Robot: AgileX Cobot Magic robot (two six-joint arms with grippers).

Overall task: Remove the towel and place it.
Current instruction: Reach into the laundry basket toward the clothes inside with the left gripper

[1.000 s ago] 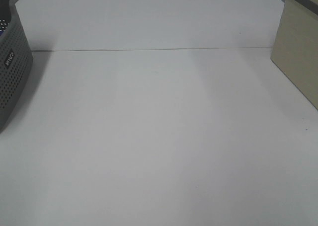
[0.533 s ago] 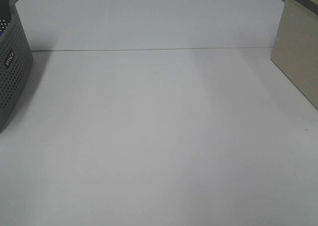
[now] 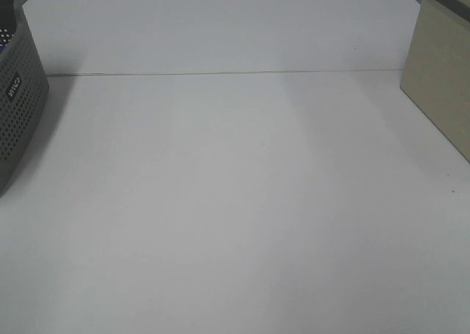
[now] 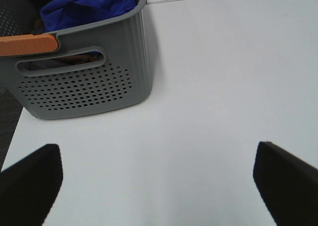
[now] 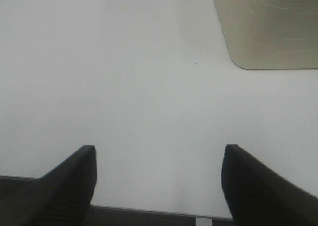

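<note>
Wide-spread left jaws, gripping nothing, above table (image 4: 198, 87) near grey basket (image 4: 84, 87). Likewise parted right jaws, unladen, over the table's edge, beige box (image 5: 268, 27) beyond. Blue towel (image 4: 84, 5) bunched inside basket, beside orange handle (image 4: 27, 44). Small dark label (image 3: 13, 86) on basket wall, white lettering too small to read. High view unchanged from half a second ago. Broad open table between basket at left edge and box at right; thin seam (image 3: 220, 73) across far side.
</note>
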